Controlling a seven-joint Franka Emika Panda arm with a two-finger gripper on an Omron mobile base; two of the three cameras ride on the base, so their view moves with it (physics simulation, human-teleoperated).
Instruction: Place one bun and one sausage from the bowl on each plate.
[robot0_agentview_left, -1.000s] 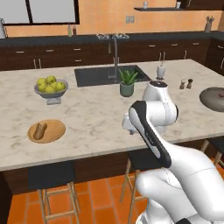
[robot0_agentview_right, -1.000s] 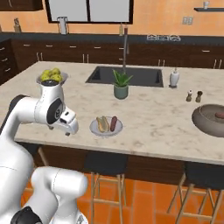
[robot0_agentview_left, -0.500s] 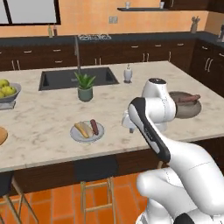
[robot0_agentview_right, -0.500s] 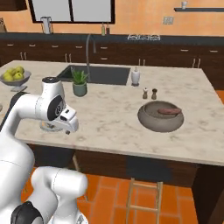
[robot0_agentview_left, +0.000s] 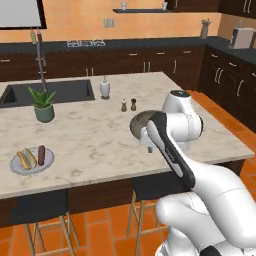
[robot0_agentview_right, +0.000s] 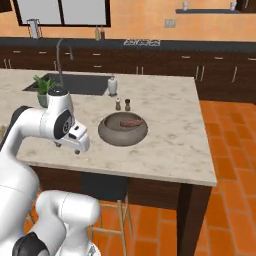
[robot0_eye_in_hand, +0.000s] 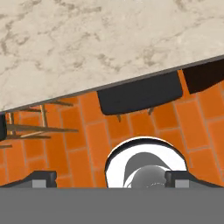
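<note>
Grey-brown bowl (robot0_agentview_right: 122, 129) holds one sausage (robot0_agentview_right: 131, 122); the gripper (robot0_eye_in_hand: 110, 178) hangs wide open, empty, over the counter's (robot0_eye_in_hand: 87, 39) edge.

We count one bowl (robot0_agentview_right: 122, 130) on the surface (robot0_agentview_right: 165, 145), with one sausage (robot0_agentview_right: 131, 122) in it, and beside the bowl two small shakers (robot0_agentview_right: 123, 104) and one white bottle (robot0_agentview_right: 113, 86). Well apart from the bowl we count one plate (robot0_agentview_left: 31, 162) carrying one bun (robot0_agentview_left: 25, 159) and one sausage, plus one potted plant (robot0_agentview_left: 43, 105). Below the surface edge nearest the bowl, we count two dark stools (robot0_agentview_left: 152, 187).
</note>
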